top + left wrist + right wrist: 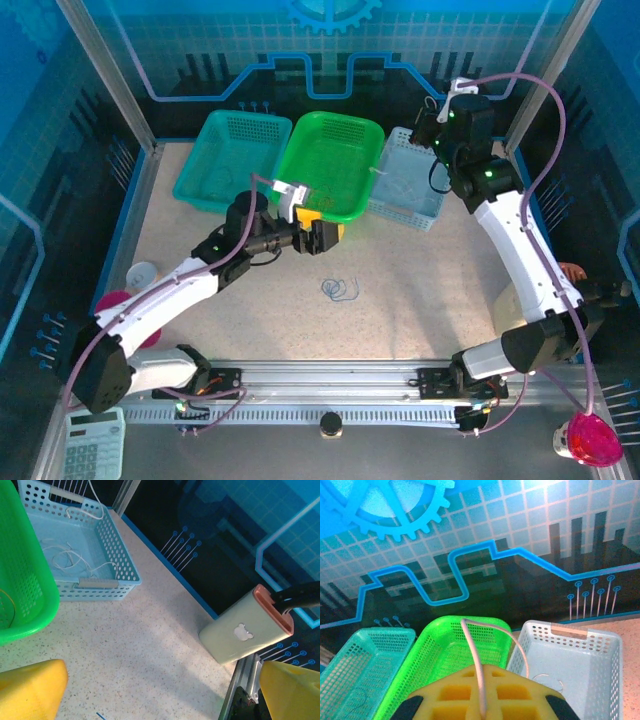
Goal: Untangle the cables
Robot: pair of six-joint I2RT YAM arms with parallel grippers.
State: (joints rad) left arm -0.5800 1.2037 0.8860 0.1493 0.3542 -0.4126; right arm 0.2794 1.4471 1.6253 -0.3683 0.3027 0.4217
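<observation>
The left pincer stands wide open over the speckled worktop. Ahead, thin white cords lie loose in a pale blue basket (a green basket sits just beside it); a pale box stands well apart.

The cables lie on the table before the middle basket of three.

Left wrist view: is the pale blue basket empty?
No, thin white cords lie looped on the floor of the pale blue basket.
</observation>
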